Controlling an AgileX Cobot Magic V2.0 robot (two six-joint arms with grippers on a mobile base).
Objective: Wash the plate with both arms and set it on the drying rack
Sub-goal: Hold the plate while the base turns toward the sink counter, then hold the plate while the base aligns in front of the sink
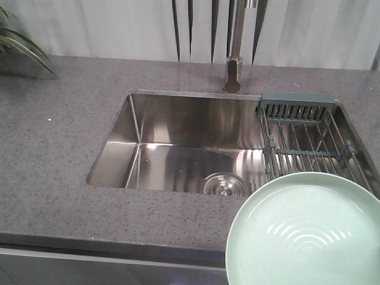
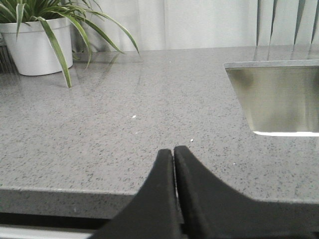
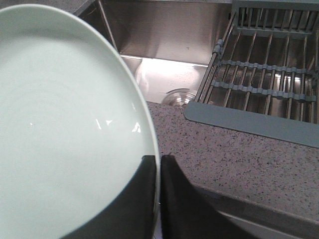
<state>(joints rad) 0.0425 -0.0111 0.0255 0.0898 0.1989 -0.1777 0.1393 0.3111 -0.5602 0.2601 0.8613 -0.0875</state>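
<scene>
drying rack (image 1: 309, 142) over right end of sink (image 1: 178, 133), faucet (image 1: 233, 74) behind sink, plate (image 1: 306, 234) before rack, plant (image 1: 18, 41) far left

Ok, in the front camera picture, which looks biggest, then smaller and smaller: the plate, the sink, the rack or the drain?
1. sink
2. plate, but it is nearest the camera and partly cut off, so this is unsure
3. drying rack
4. drain
</scene>
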